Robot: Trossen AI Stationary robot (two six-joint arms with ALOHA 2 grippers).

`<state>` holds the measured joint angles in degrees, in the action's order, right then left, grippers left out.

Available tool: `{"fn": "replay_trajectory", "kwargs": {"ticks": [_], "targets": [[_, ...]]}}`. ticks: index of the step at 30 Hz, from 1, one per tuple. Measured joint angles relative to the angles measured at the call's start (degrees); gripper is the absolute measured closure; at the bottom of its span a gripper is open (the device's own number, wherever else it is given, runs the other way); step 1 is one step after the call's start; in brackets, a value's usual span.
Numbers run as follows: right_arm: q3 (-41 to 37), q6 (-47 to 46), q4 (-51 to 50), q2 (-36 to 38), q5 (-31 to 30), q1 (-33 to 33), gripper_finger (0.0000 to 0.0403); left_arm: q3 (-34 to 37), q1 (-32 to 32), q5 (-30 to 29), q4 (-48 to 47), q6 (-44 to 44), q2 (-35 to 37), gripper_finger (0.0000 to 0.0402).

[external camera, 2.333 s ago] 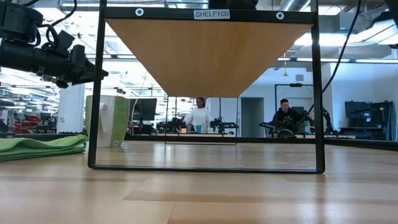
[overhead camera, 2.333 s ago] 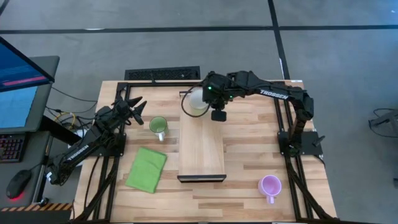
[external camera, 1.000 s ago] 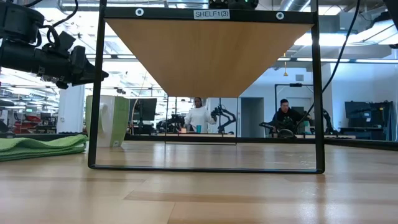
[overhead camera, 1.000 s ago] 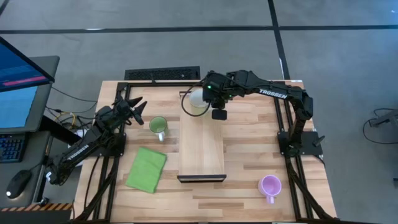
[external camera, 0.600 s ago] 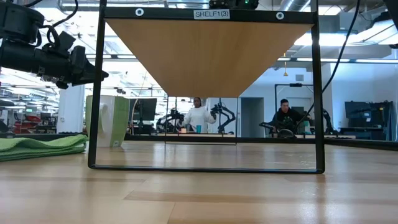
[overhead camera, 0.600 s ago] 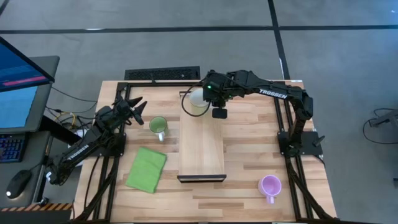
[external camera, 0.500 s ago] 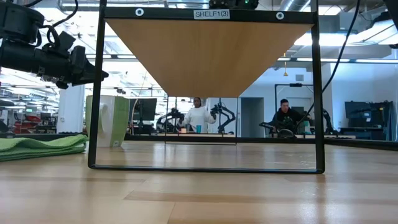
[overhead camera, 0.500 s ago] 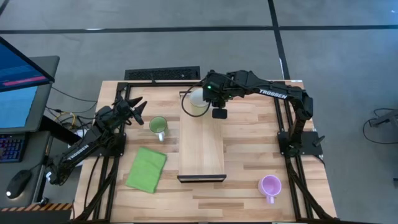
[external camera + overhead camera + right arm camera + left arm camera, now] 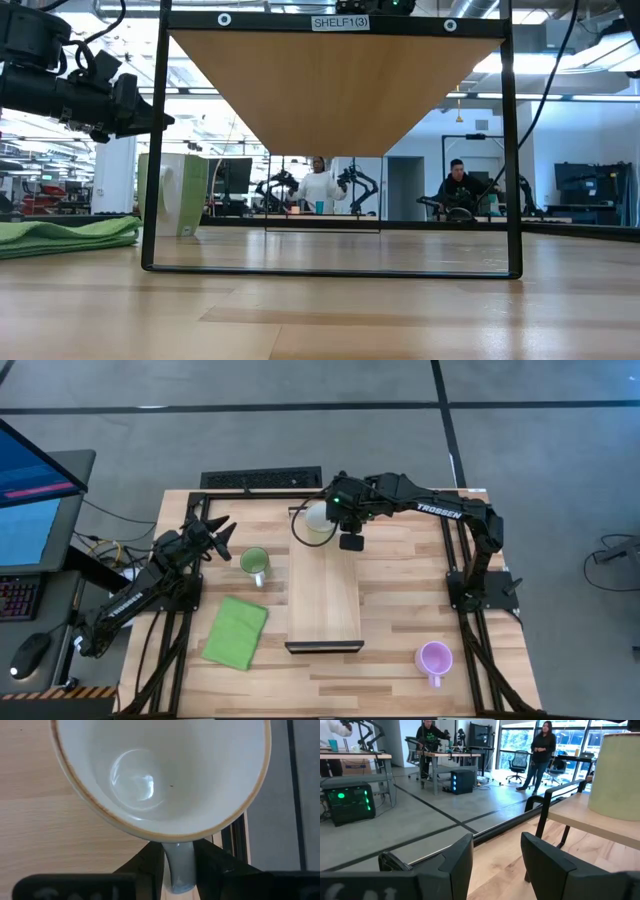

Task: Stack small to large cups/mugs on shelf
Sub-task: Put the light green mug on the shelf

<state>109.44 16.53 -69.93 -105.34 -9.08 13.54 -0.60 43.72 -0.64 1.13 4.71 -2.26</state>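
The white mug (image 9: 316, 522) sits upright at the far end of the shelf (image 9: 324, 600), its handle pinched between the fingers of the right claw (image 9: 178, 865). The green mug (image 9: 254, 564) stands on the table (image 9: 400, 600) left of the shelf, near the left claw (image 9: 222, 532), which hovers partly open, gripping nothing. The purple mug (image 9: 434, 659) rests at the table's near right corner, and a folded green cloth (image 9: 236, 632) lies beside the shelf.

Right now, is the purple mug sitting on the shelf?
No, the purple mug stands on the table, off to the side of the shelf near its front end.
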Motion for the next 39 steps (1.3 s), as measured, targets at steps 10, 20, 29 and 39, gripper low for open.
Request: {"fn": "replay_trajectory", "kwargs": {"ticks": [10,20,29,39], "targets": [[-0.02,-0.04,0.0,0.0,0.02,0.0,0.0275,0.0,0.0,0.0,0.0,0.0,0.0,0.0244],[-0.02,0.31,0.0,-0.02,0.02,-1.62,0.016,0.0,0.01,0.0,0.0,0.0,0.0,0.0244],[-0.02,0.42,-1.57,0.13,-0.39,-1.55,0.0127,0.0,0.0,0.0,0.0,0.02,0.02,0.0244],[-0.02,-0.82,-3.6,0.17,-1.3,-1.42,0.0127,0.0,0.0,0.0,0.0,0.02,0.02,0.0244]]}}
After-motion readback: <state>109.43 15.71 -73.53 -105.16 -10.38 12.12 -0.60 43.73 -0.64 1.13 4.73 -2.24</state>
